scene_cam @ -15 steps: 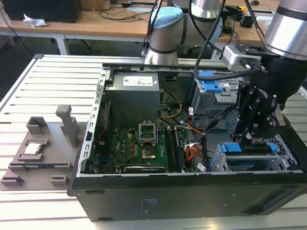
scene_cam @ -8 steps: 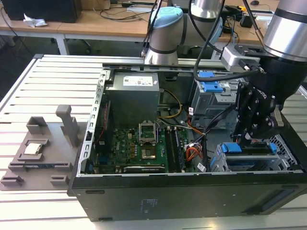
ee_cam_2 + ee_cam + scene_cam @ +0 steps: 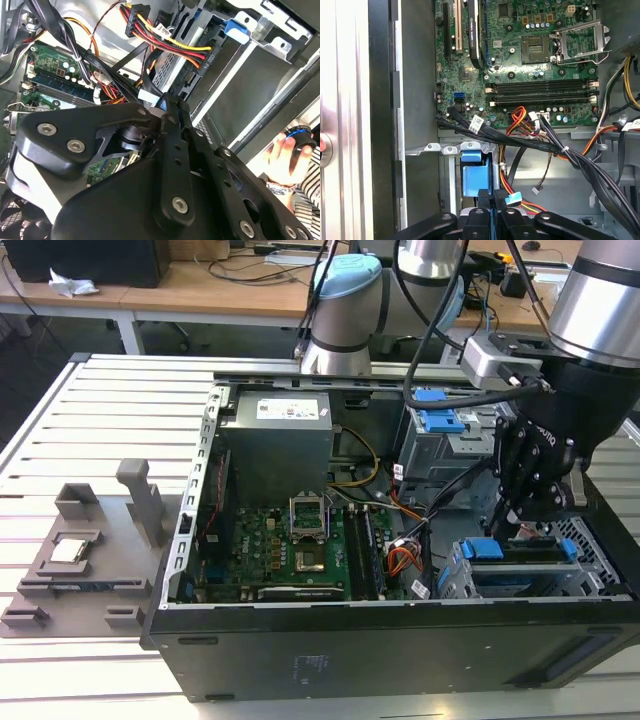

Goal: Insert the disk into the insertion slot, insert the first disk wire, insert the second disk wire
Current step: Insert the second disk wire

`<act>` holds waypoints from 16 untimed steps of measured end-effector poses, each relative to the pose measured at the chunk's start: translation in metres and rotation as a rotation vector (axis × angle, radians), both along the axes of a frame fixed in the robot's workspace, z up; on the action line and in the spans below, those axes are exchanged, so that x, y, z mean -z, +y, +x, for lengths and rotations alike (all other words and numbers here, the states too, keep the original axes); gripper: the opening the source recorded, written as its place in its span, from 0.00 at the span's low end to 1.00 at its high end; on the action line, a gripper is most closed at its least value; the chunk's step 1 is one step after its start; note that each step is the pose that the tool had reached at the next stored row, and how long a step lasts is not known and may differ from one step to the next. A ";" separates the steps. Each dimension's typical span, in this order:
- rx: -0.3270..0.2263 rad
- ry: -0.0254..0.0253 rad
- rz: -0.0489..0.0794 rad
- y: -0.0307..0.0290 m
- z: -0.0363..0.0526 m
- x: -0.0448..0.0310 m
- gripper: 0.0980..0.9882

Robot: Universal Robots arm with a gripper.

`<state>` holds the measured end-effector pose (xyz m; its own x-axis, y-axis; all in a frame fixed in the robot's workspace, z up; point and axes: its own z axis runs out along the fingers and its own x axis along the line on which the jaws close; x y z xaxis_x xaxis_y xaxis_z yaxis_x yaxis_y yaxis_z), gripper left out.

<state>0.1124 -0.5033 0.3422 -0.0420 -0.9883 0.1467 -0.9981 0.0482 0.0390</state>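
Blue-framed, the disk (image 3: 525,558) is seen lying inside the insertion slot (image 3: 590,538) of the perforated silver cage, at the near corner of the open computer case (image 3: 400,640) on the slatted counter (image 3: 90,400). The hand (image 3: 527,508) is held just above the disk's blue carrier, beside the grey cage (image 3: 440,435). In the first wrist view its fingertips (image 3: 485,197) are closed together on a black wire connector (image 3: 502,196) bearing a light blue tab, just beside the blue carrier.
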 end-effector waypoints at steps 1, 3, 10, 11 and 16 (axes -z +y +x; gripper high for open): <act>0.000 0.0000 0.000 0.0000 0.0000 0.0000 0.06; 0.000 0.0002 0.000 0.0001 0.0018 0.0001 0.06; 0.000 0.0073 0.077 -0.0141 0.0161 0.0002 0.06; 0.000 0.0073 0.087 -0.0177 0.0162 0.0003 0.06; -0.001 0.0073 0.120 -0.0241 0.0185 0.0004 0.06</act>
